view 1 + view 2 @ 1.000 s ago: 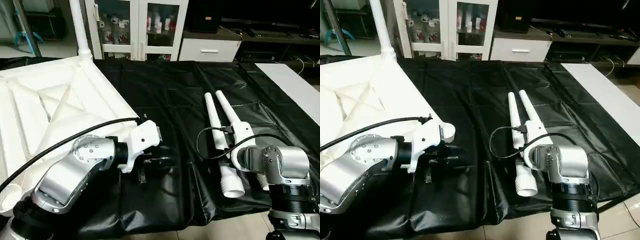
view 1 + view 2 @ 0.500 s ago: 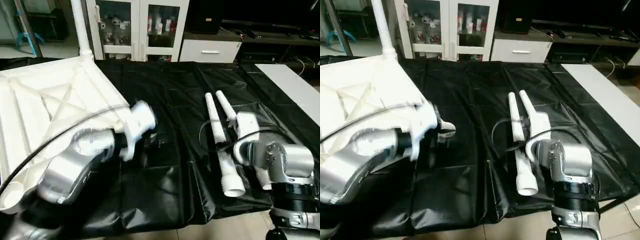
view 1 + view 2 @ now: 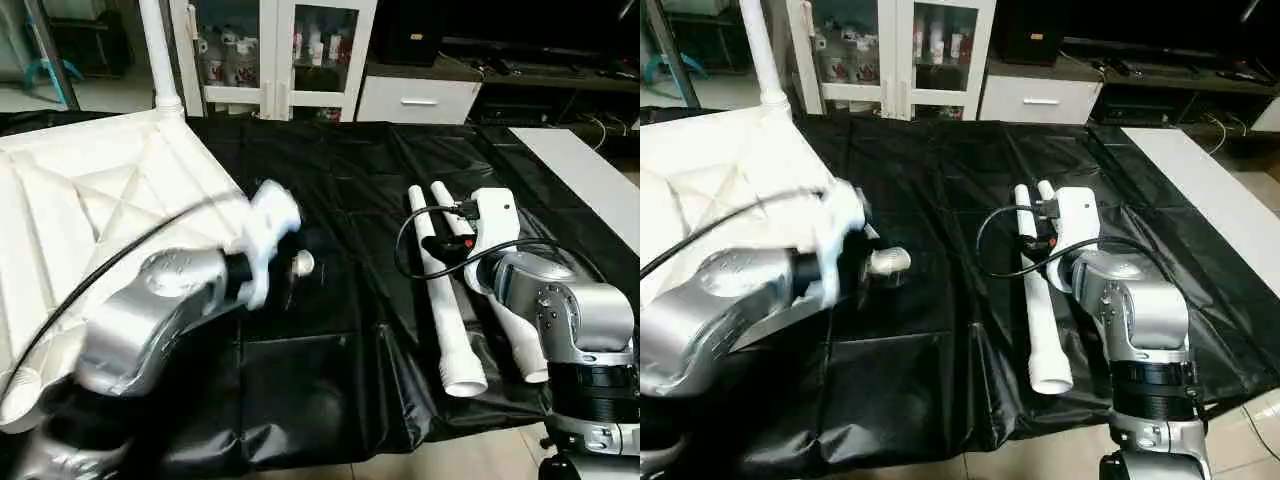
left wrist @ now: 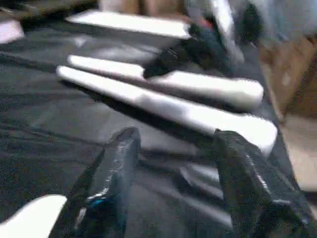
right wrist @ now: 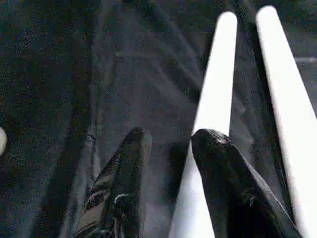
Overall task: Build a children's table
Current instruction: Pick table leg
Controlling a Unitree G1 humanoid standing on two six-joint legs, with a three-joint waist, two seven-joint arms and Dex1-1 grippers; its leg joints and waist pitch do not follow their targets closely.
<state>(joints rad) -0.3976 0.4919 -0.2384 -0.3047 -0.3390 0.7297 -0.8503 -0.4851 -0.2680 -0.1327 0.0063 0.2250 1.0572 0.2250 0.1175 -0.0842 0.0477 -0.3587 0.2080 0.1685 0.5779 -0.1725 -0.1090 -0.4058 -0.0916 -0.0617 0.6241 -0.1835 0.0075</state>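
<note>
The white table top (image 3: 90, 210) lies upside down at the left, X ribs up. One leg (image 3: 155, 50) stands upright in its far corner socket. Two more legs (image 3: 440, 290) (image 3: 515, 340) lie side by side on the black cloth at the right. My left gripper (image 4: 176, 136) is open and empty beside the top's near right corner (image 3: 302, 263), facing the lying legs (image 4: 163, 106). My right gripper (image 5: 171, 139) hovers open over those legs, near their thin ends. One of its fingers (image 5: 218, 163) is above the left leg (image 5: 213, 99), and cloth shows in the gap.
The black-draped worktable (image 3: 340, 170) ends close to me at its front edge (image 3: 330, 440). A flat white board (image 3: 590, 170) lies at the far right. A glass-door cabinet (image 3: 270, 50) and a low dark shelf stand behind the table.
My left arm has swung up and back toward the table top's corner. My right gripper has slid forward along the two lying legs toward their thin ends.
</note>
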